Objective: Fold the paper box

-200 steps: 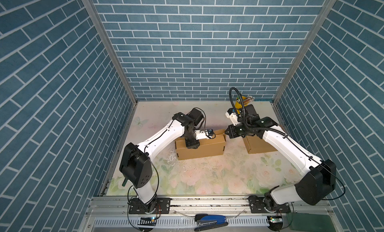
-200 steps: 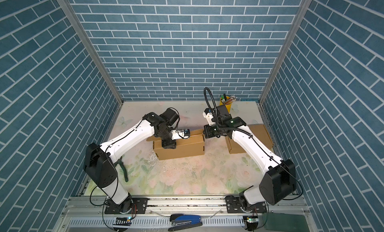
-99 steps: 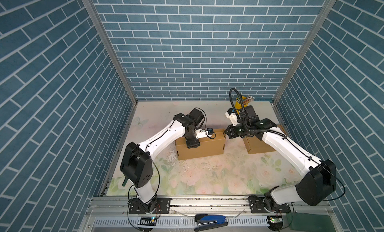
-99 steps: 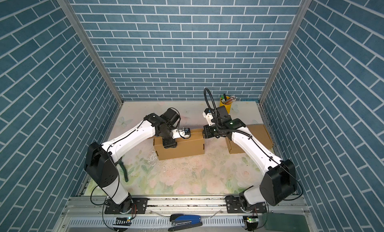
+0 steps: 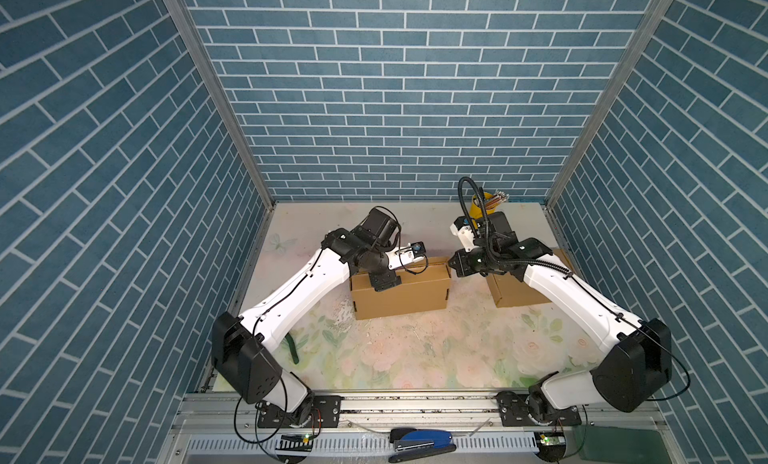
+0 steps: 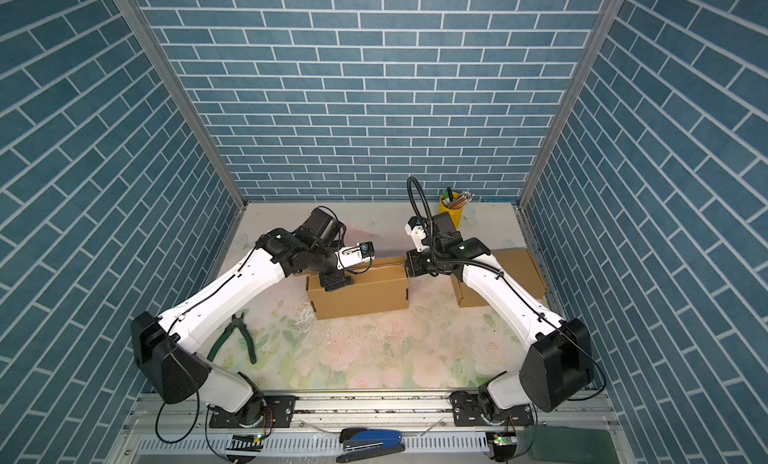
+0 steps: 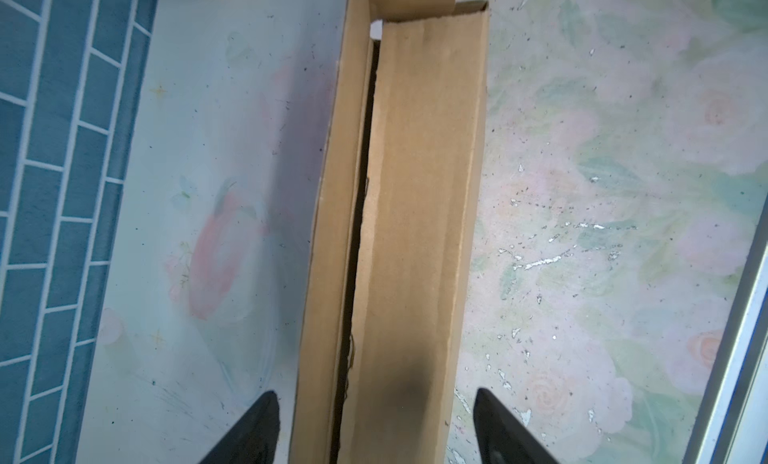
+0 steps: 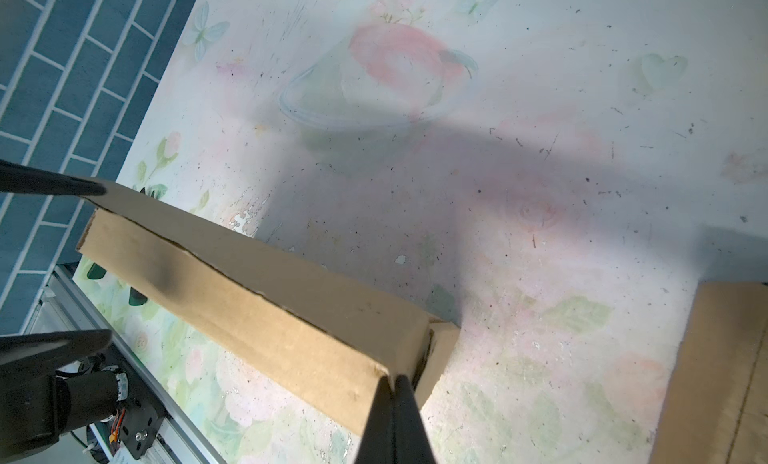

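The left gripper has its jaws spread wide. One black finger stands on each side of the narrow top face of the paper box, at the box's left end, and neither pad clearly presses the cardboard. The right gripper has its jaws pressed together into a single point, with the tip touching the top corner at the box's right end. I cannot tell whether any cardboard is caught between them.

The box stands on a long edge near the middle of the floral table mat, with its broad brown side facing the front. A dark slit runs the length of its top face, where the folded-over flap does not sit flush against the back panel. At the right end a small side flap sticks out.

A second cardboard box lies just to the right, partly under the right arm. Further out are a yellow cup of pencils at the back, green-handled pliers by the left arm, and a blue stapler on the front rail.
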You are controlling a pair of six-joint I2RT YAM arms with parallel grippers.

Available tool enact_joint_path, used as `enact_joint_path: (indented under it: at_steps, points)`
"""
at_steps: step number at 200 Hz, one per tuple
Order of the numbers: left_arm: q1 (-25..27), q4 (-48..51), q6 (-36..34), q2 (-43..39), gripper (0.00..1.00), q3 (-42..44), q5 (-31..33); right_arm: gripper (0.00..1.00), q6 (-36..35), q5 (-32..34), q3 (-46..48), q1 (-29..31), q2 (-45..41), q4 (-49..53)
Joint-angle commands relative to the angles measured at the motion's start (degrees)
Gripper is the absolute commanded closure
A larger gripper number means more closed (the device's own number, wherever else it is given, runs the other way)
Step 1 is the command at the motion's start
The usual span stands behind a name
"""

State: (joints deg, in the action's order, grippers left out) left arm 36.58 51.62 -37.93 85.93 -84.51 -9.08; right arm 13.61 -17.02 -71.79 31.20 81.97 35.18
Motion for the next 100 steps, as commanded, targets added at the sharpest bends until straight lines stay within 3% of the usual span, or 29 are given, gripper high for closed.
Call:
enact_joint_path:
  at_steps: [1, 44, 80, 100]
  points:
    - [-3.08, -1.6, 7.6, -3.66, 0.29, 1.94, 0.03, 1.0, 2.12, 1.45, 2.54, 0.51, -1.46, 1.06]
    - [-10.94, 0.36, 17.75, -14.72, 0.38, 8.47, -1.06, 1.0, 2.21, 1.27, 2.84, 0.57, -1.71, 0.7]
    - [-17.54, 3.26, 19.35, -19.2, 0.39, 13.99, -2.07, 1.0, 2.02, 1.39, 3.04, 0.79, -2.34, 0.6]
    - [-18.73, 2.01, 19.12, -20.17, 0.4, 15.9, -0.93, 1.0, 2.01, 1.48, 3.22, 0.88, -2.76, 0.77]
